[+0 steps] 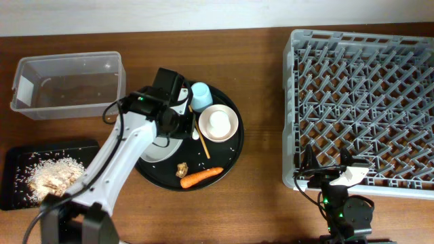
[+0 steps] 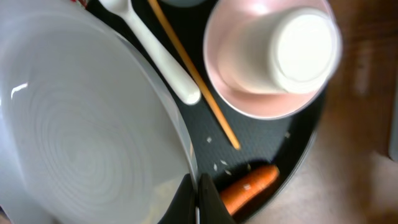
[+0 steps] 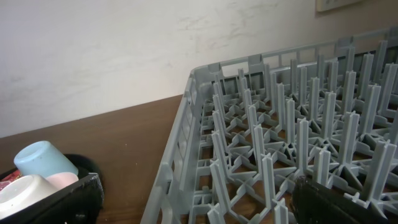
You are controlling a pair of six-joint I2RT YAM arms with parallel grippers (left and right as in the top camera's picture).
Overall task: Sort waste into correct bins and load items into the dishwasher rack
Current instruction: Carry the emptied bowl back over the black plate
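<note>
My left gripper (image 2: 198,200) is shut on the rim of the round white plate (image 2: 81,124), which is held up above the left of the big round black tray (image 1: 230,159). A white spoon (image 2: 155,53) and wooden chopsticks (image 2: 193,78) lie beside the plate. A white cup (image 1: 218,120) sits upside down in the white-pink bowl (image 1: 230,130), with a light blue cup (image 1: 201,95) behind it. An orange carrot (image 1: 201,177) and a brown scrap (image 1: 182,168) lie at the tray's front. My right gripper (image 3: 199,208) stands open at the near-left corner of the grey dishwasher rack (image 1: 366,102).
A clear plastic box (image 1: 68,85) stands at the back left. A shallow black tray (image 1: 17,163) at the front left holds white rice (image 1: 54,173). A few rice grains lie loose on the round tray near the carrot.
</note>
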